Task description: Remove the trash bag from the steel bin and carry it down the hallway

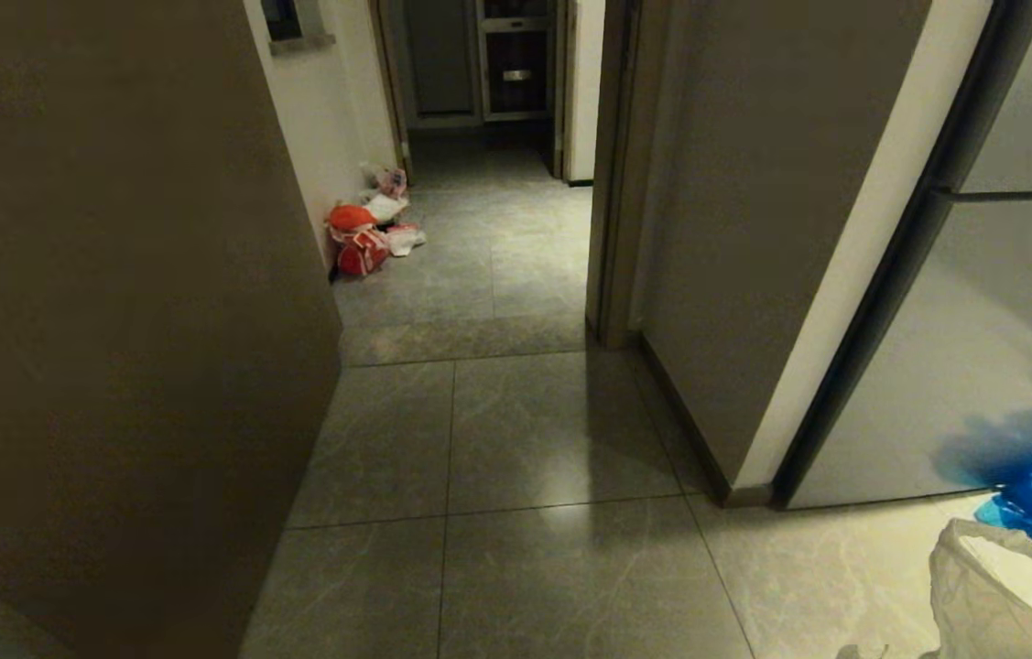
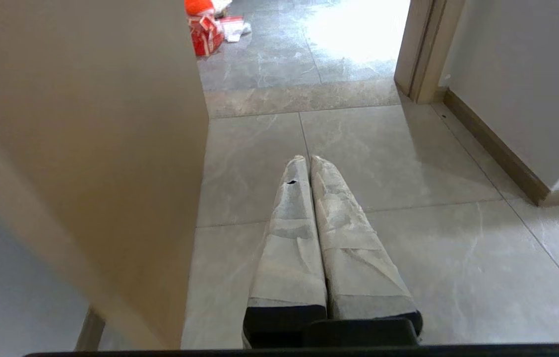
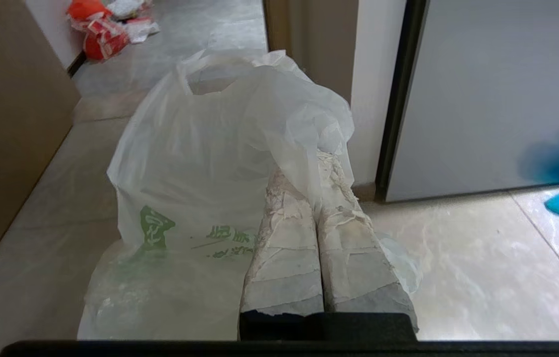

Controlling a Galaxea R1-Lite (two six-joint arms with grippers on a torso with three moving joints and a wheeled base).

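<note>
The trash bag [image 3: 200, 168], filling the centre of the right wrist view, is pinched by a thin fold in the closed right claw [image 3: 316, 163]. The film could be torn or pulled free if it were snagged on the door frame [image 1: 612, 183] in the hallway [image 1: 488, 238]. The left claw [image 2: 307, 161] is closed on nothing. Green printing is seen on the bag but cannot be read.

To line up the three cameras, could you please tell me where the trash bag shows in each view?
Head view: trash bag in the bottom right corner.
Left wrist view: not in it.
Right wrist view: centre, gripped by the right gripper.
Shared landmark: the red-orange bag.
</note>
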